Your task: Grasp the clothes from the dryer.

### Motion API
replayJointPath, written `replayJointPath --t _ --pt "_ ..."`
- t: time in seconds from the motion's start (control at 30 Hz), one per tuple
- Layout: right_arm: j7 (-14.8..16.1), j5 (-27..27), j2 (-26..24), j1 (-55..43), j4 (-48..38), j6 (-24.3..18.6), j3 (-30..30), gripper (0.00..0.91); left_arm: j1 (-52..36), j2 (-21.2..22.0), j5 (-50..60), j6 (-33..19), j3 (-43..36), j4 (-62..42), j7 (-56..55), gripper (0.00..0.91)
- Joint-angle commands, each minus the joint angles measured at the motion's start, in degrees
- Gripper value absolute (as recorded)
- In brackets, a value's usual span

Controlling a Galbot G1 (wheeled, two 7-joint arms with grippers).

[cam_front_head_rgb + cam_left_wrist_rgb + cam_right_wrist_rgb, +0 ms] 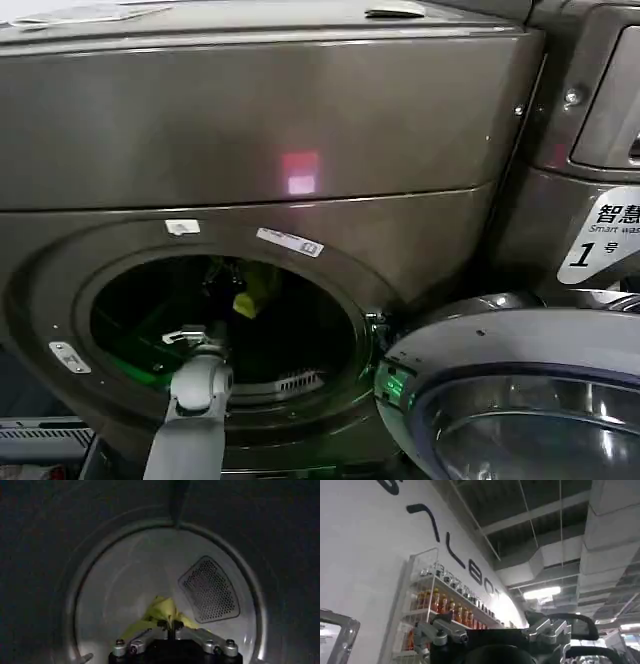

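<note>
The dryer (250,130) is a bronze-grey front-loader and its round porthole (225,325) stands open. My left arm (198,385) reaches through the porthole into the dark drum. A lime yellow-green garment (252,293) of the clothes hangs in the upper middle of the opening. In the left wrist view my left gripper (170,625) is shut on that garment (161,610), which drapes down in front of the drum's pale back wall. My right gripper (492,630) is raised away from the machine, open and holding nothing.
The dryer's glass door (520,400) is swung open at the lower right, close to the porthole rim. A perforated vent (209,590) sits on the drum's back wall. A second machine panel (590,90) stands at the right. Shelves of bottles (440,605) and a ceiling show behind the right gripper.
</note>
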State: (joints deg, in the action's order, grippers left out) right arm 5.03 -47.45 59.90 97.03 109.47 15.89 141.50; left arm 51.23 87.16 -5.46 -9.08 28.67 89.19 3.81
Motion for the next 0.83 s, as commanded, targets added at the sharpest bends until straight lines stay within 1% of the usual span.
replayJointPath --t 0.03,0.2,0.83 --pt "0.1 0.3 0.0 -0.2 -0.3 -0.9 -0.1 0.907 0.6 -0.4 -2.5 -0.2 -2.5 0.8 -0.2 0.0" --pt "0.3 0.2 0.0 -0.4 -0.1 -1.2 0.0 0.907 0.7 -0.9 -1.4 0.1 -3.5 0.8 0.1 0.0" --pt "0.2 0.3 0.0 0.4 -0.3 0.5 1.7 0.907 -0.5 -1.3 -0.7 0.8 -3.6 0.2 0.5 0.0"
